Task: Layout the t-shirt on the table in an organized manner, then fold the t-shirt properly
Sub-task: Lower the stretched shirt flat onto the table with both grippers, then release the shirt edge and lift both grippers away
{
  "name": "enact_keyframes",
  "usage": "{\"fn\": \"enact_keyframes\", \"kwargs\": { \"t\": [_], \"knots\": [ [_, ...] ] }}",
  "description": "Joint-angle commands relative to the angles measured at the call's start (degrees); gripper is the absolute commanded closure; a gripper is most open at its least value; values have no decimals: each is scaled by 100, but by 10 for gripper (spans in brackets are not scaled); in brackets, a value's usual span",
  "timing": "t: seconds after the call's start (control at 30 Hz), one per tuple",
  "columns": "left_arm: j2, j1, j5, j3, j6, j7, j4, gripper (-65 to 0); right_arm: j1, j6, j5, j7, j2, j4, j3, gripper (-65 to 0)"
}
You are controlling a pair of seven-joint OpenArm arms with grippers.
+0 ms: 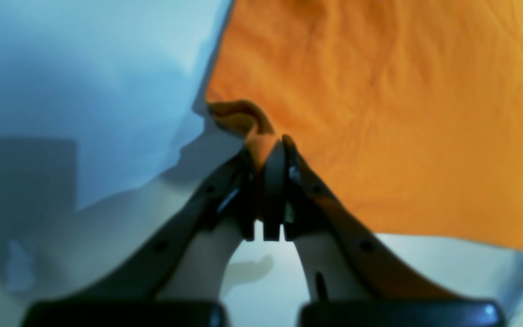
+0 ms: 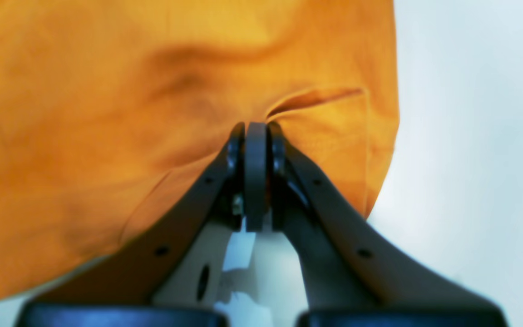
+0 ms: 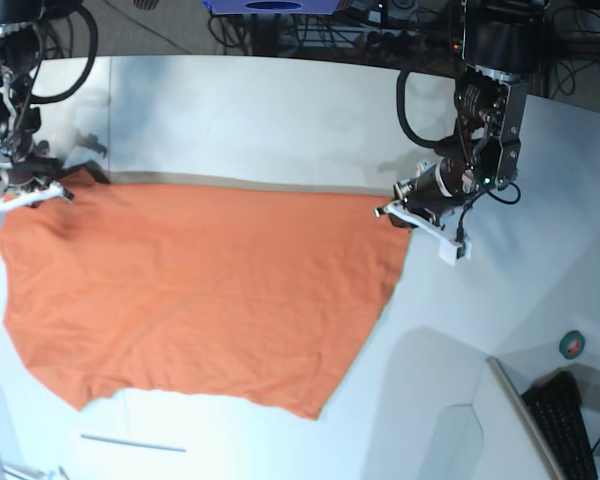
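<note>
Worktop (image 3: 280, 120) surface, white and broad, is taken up across its middle by the orange t-shirt (image 3: 200, 280), which is spread nearly flat so that its outline can be judged before any fold is made. One straight edge of the t-shirt is drawn taut along the far side, just beside its own thin grey shadow on the worktop, because each end of that edge is pinched by a gripper. The nearer edge is left loose and uneven, with faint wrinkles across the cloth. The left gripper (image 1: 268, 150) is clenched on a small bunched corner of cloth, as the left wrist view shows. The right gripper (image 2: 256, 131) is likewise clamped on a fold of fabric at the opposite corner. Laying-out is judged nearly complete; folding is not yet begun.
</note>
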Motion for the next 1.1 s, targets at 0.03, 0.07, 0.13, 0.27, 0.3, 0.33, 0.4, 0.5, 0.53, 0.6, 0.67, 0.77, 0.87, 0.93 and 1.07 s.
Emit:
{"fn": "enact_keyframes", "kwargs": {
  "t": [0.03,0.07,0.13,0.27,0.3,0.33,0.4,0.5,0.53,0.6,0.67,0.77,0.87,0.93,1.07],
  "knots": [
    [-21,46,-46,10,-25,-54,303,0,-26,1,-35,145,137,173,55,0],
    [-30,99,-46,10,-25,-54,382,0,-87,1,-35,145,137,261,55,0],
    [-47,134,-46,10,-25,-46,444,0,-193,1,-35,136,128,472,46,0],
    [-21,134,-257,80,-25,-37,532,0,-386,1,-35,-92,119,1034,55,0],
    [-21,178,-336,80,-25,-37,629,0,-439,1,-35,-154,119,1140,90,0],
    [-21,222,-424,80,-25,-37,804,0,-492,1,-43,-180,137,1245,90,0],
    [-30,284,-512,80,-8,-37,1191,0,-527,1,-43,-189,172,1412,107,0],
    [-47,284,-521,80,1,-37,1754,0,-571,-8,-158,-251,357,1720,186,0],
    [-47,284,-521,80,1,-37,1930,0,-632,-8,-254,-391,357,1834,213,0],
    [-65,319,-477,80,1,-28,2237,0,-782,-8,-474,-611,348,2036,178,0],
    [-179,495,-468,72,10,-28,2299,0,-966,-8,-668,-655,304,2063,169,0],
    [-425,802,-336,89,10,-28,2009,0,-1160,9,-1002,-655,111,2054,178,0],
    [-487,1040,209,89,10,-37,1569,0,-1301,9,-1353,-655,58,2045,169,0],
    [-469,1171,516,80,1,-46,1420,0,-1371,9,-1450,-655,-48,2045,169,0],
    [-469,1532,587,28,1,-46,1657,0,-1529,9,-1485,-655,-118,2072,204,0]
  ]
}}
